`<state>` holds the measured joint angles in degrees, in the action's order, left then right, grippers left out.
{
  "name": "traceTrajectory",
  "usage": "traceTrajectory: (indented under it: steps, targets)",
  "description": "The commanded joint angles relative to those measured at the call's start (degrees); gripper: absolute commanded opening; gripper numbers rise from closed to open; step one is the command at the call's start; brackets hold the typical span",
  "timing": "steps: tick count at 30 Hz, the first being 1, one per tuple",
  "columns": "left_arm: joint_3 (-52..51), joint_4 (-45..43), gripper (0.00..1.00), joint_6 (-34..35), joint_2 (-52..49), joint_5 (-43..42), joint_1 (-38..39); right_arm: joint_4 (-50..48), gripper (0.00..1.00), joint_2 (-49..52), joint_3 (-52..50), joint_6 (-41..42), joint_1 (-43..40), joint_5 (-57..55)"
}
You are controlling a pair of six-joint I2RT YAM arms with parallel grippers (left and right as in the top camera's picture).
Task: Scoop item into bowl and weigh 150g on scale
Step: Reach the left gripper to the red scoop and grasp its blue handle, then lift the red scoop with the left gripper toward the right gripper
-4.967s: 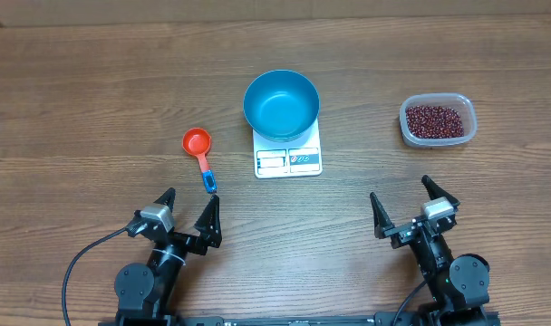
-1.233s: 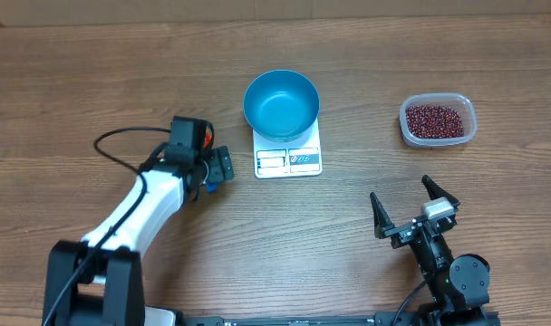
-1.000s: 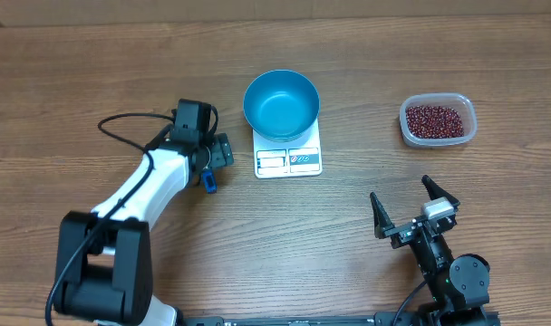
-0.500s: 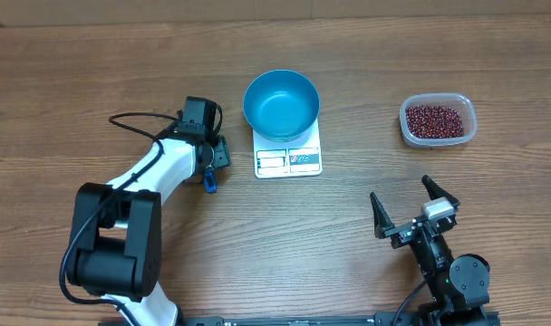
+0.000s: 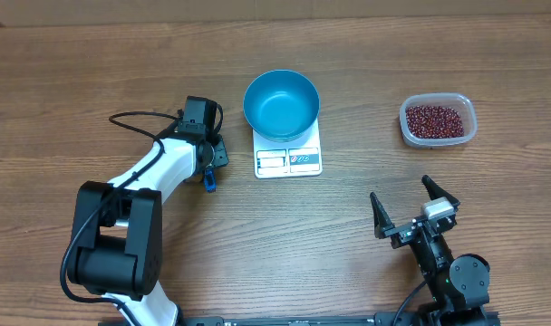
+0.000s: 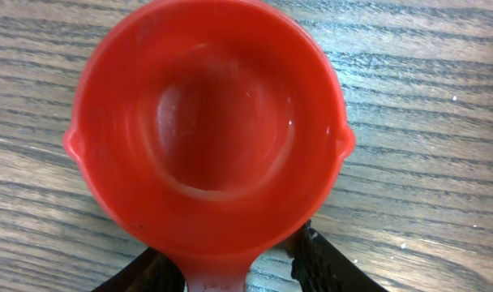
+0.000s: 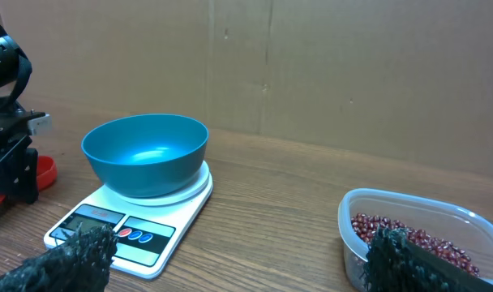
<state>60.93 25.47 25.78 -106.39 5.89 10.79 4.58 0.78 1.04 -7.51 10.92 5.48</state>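
1. The beans [image 5: 434, 120] are small, dark maroon and loose. They lie heaped in the clear tub [image 5: 471, 136], at 3 o'clock from the bowl [image 5: 281, 104] and well apart from it.
2. The right wrist view shows the heap resting against the tub's wall, below its rim. The tub stands upright on the wooden table [image 5: 94, 72].
3. The bowl is round, deep and bright blue, and its inside shows smooth blue all over. It sits on the 12 o'clock half of the scale [image 5: 288, 160].
4. The scale is flat, white and rectangular. Its display and label panels along the 6 o'clock edge are not covered by the bowl.
5. The red scoop [image 6: 210, 130] lies mouth-up at 9 o'clock from the scale, near it. Its cup shows only a glossy red floor, and the blue end of its handle points to 6 o'clock.
6. The left gripper [image 5: 209, 156] is over the scoop. Its fingers [image 6: 321, 264] stand narrow on either side of the handle's neck. A strip of wood shows beside one finger, so whether they pinch the handle cannot be told.
7. The right gripper [image 5: 399, 187] is at 5 o'clock from the scale, well apart from it. Its jaws are spread wide and hold nothing.
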Motion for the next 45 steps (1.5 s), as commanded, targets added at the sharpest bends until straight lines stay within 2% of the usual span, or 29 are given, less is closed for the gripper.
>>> traceTrajectory:
  steps: [1, 16, 31, 35, 40, 45]
  targets:
    - [1.1, 0.1, 0.43, 0.4, -1.6, 0.7, 0.1, -0.2, 1.00, -0.6, -0.6, 0.4, -0.2, -0.7]
    - [1.0, 1.4, 0.38, -0.3, -2.0, 1.6, 0.1, -0.2, 1.00, -0.6, -0.6, 0.4, -0.2, -0.7]
    - [1.0, 4.3, 0.16, -0.2, -2.0, -0.2, 0.1, -0.2, 1.00, -0.6, -0.6, 0.4, -0.2, -0.7]
    - [1.4, 4.7, 0.05, 0.6, -1.8, -3.2, 0.1, -0.2, 1.00, -0.6, -0.6, 0.4, -0.2, -0.7]
    - [5.1, 8.5, 0.04, 2.2, -1.4, -6.3, 0.1, -0.2, 1.00, -0.6, -0.6, 0.4, -0.2, -0.7]
    - [12.3, 16.3, 0.04, 4.1, 1.3, -7.0, 0.2, -0.2, 1.00, -0.6, -0.6, 0.4, -0.2, -0.7]
